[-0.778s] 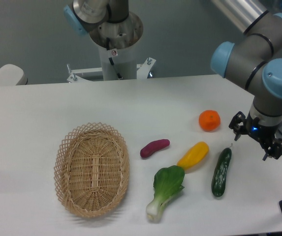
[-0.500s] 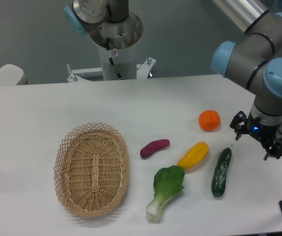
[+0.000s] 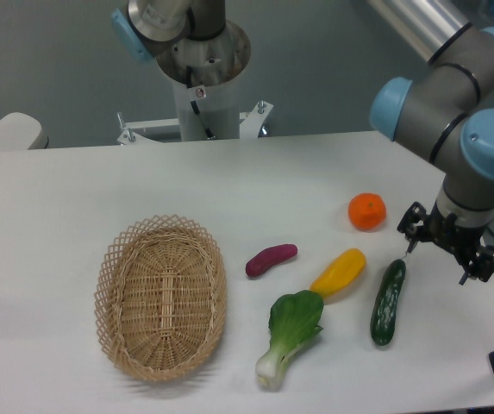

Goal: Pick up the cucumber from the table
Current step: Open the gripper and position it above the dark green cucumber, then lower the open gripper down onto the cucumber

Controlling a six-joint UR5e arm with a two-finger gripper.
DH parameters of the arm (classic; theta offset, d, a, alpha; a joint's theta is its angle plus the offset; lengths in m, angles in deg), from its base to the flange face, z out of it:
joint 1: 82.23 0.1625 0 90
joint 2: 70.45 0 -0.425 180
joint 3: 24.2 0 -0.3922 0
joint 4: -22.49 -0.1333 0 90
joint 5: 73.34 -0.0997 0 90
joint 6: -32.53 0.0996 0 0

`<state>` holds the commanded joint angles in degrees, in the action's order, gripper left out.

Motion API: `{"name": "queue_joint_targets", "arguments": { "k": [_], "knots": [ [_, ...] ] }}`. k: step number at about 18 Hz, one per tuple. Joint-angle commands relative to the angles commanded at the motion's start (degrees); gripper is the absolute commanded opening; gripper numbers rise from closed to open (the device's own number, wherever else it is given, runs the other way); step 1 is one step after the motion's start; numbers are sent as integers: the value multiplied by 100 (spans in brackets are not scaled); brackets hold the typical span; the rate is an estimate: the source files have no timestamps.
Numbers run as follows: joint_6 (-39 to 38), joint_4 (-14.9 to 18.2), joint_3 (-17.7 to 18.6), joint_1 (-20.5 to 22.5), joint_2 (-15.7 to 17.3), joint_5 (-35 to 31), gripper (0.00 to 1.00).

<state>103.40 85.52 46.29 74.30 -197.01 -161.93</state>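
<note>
White counter (image 3: pixel 74 190) fills the view under a grey backdrop, and on its right part lies the cucumber (image 3: pixel 388 302), dark green and bumpy, pointing roughly from 12 to 6 o'clock with its upper end leaning slightly toward 1 o'clock. It rests flat on the counter, untouched. Above its upper end, at about 1 o'clock from it, hangs the tool (image 3: pixel 440 255) with its two fingers spread apart and nothing between them; one fingertip (image 3: pixel 409 245) sits just above the cucumber's top end, though I cannot tell whether it touches. At 9 o'clock from the cucumber lies a yellow pepper (image 3: pixel 339 272), close beside it but apart. At 12 o'clock sits an orange (image 3: pixel 367 211). A bok choy (image 3: pixel 290 335) lies at about 8 o'clock from the cucumber, its leaves just beside the pepper's lower end. A purple sweet potato (image 3: pixel 271 259) lies further toward 9 o'clock, and a wicker basket (image 3: pixel 160 297) stands well apart on the left part of the counter
</note>
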Motion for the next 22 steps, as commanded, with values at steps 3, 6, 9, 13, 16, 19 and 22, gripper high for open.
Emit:
{"name": "queue_joint_targets", "arguments": {
  "k": [3,6,9,13,16,19,22],
  "knots": [
    [-502,-177,-79,-9,-237,18,100],
    [-1336,-483,-70,-17,-413,35,100],
    [-1470,-696,-35,-87,-528,35,100],
    [-1470,-696,35,-272,-616,9,100],
    [-1427,-704,228,-360,-581,-9,100],
    [-1409,-783,386,-439,-581,-26,100],
    [-1400,-932,501,-439,-581,-35,100]
  ]
}}
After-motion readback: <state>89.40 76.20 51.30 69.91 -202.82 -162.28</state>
